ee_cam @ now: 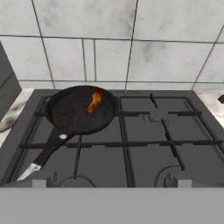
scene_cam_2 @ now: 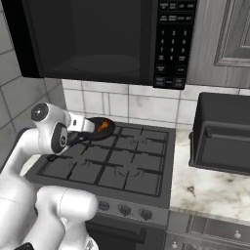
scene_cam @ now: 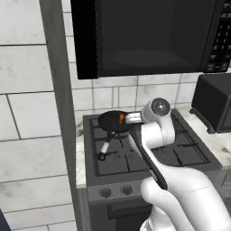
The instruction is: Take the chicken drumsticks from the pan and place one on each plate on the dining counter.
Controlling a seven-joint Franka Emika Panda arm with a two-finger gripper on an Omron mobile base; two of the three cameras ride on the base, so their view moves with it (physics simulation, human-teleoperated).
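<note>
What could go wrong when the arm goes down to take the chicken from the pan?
The chicken drumsticks are small and lie toward the far rim of the pan, so the open end effector may strike the rim and push the pan across the stove grate. The orange pieces seem to lie close together, so one grasp might catch both, or none.

- Arm (scene_cam: pixel 155 131) is covering the right edge of the pan (scene_cam: pixel 111 120) in the left base view; the end effector itself is visible.
- Chicken drumsticks (ee_cam: pixel 94 101) are reading as one orange blur; count is too small to tell.
- Pan handle tip (ee_cam: pixel 27 171) is blurring out low down.
- Frame edges are cropping the microwave (scene_cam_2: pixel 97 39) and the toaster oven (scene_cam_2: pixel 222 134).
</note>
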